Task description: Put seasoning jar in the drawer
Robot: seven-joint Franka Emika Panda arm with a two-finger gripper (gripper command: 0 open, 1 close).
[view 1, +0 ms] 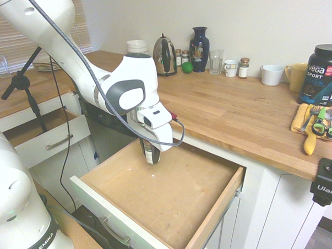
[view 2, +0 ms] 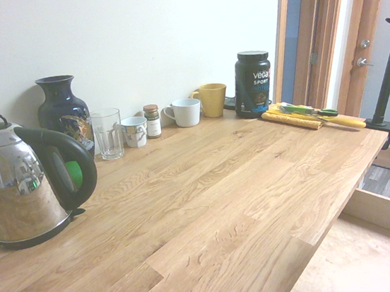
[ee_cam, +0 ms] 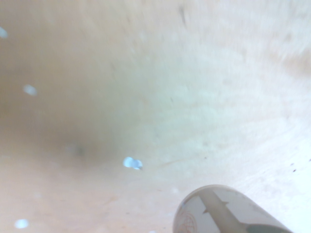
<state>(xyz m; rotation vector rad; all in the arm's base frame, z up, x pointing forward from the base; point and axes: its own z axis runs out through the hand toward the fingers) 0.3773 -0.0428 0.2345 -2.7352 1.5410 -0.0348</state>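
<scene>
Drawer [view 1: 175, 212] pulled fully out, bare wood floor open across its whole middle and front; only walls [view 1: 219, 210] bound it. Gripper [view 1: 151, 156] sits inside near the back-left corner with the seasoning jar [view 1: 150, 153] in its fingers, close under the desk [view 1: 237, 116] edge, so that overhang is the tightest spot. Desk middle is wide open. Clutter lines the back wall: kettle [view 1: 164, 55], vase [view 1: 199, 49], glass [view 1: 215, 61], cup [view 1: 231, 68], spare jar [view 1: 243, 68], white mug [view 1: 272, 74], yellow mug [view 1: 296, 77]. Far end blocked by black tub [view 1: 321, 73] and yellow cloth with utensils [view 1: 316, 123]. Smaller drawer [view 1: 45, 135] also open (beside the arm's elbow).
</scene>
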